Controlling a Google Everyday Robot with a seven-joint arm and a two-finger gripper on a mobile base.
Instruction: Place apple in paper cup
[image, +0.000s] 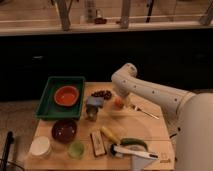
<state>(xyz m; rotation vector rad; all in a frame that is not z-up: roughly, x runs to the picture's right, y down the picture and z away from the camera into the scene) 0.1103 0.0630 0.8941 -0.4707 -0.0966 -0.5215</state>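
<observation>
The apple (118, 103) lies toward the counter's (147, 129) back edge, the gripper (120, 95) close above it and the grapes (103, 93) just left. The paper cup (40, 146) stands at the front-left corner.

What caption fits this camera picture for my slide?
Gripper beside the apple; paper cup sits at the table corner.

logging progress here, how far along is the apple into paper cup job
Nothing finished yet: the apple is mid-table, far from the paper cup by the maroon bowl. In hand: the gripper is at the apple; it's open and not yet holding it. Left: lifting it, carrying it over, releasing it into the cup.
</observation>
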